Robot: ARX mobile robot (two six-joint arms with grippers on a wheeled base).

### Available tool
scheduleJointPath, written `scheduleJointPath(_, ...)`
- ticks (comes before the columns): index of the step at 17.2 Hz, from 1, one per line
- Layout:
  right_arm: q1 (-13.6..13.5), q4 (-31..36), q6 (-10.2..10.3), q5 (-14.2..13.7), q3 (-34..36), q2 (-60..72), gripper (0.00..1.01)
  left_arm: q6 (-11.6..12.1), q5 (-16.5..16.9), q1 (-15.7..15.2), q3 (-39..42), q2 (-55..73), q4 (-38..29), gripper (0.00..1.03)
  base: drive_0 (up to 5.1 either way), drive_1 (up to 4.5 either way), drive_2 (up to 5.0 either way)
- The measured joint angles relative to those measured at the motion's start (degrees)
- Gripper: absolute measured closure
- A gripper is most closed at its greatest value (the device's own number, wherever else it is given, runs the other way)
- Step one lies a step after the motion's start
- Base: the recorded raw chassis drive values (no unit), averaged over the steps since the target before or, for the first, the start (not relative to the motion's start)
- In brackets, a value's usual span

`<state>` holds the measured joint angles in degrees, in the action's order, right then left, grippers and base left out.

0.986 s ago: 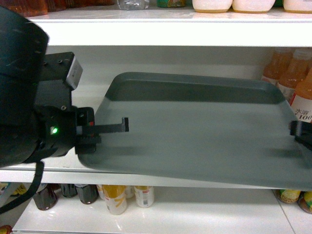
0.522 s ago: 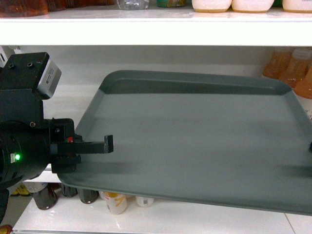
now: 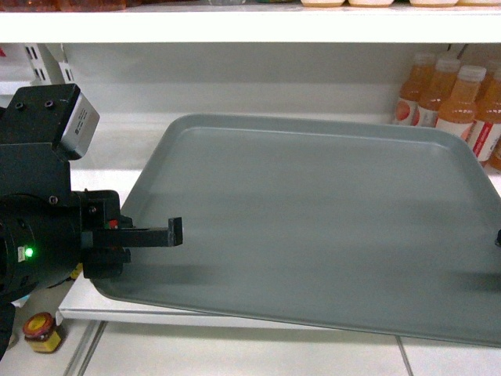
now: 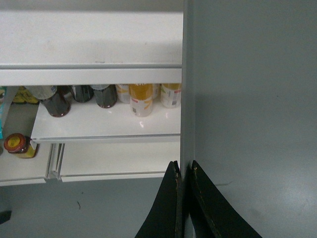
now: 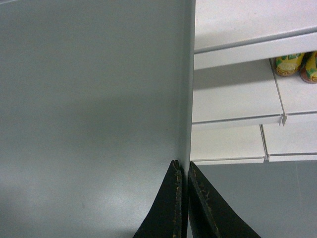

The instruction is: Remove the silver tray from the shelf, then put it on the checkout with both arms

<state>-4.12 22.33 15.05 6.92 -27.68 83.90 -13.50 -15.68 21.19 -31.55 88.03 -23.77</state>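
Observation:
The silver tray (image 3: pixel 313 227) is a large grey-green rectangle held level in front of the shelf (image 3: pixel 86 307), with its near edge past the shelf's front. My left gripper (image 3: pixel 168 235) is shut on the tray's left rim. In the left wrist view the gripper (image 4: pixel 184 164) pinches the thin rim, with the tray (image 4: pixel 252 124) to its right. My right gripper (image 3: pixel 498 236) barely shows at the tray's right edge. In the right wrist view the gripper (image 5: pixel 183 163) is shut on the rim, with the tray (image 5: pixel 89 119) to its left. The checkout is out of view.
Orange juice bottles (image 3: pixel 458 102) stand at the back right of the shelf. Another shelf board (image 3: pixel 235 27) runs overhead. Cans and dark bottles (image 4: pixel 141 99) fill a lower shelf on the left. A small jar (image 3: pixel 39 333) stands low at the left.
The tray has come out toward me, farther off the shelf, still held by both grippers. The overhead shelf board now sits higher in view, and the orange bottles show again.

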Motion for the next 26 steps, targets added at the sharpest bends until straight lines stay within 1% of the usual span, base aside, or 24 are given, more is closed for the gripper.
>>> scheduleJointPath(26,0.0,0.0,0.2,0.0,0.0,0.0,0.99,0.0,-0.2,0.0,0.1,0.0,0.0,1.00,0.1,-4.15,4.3)
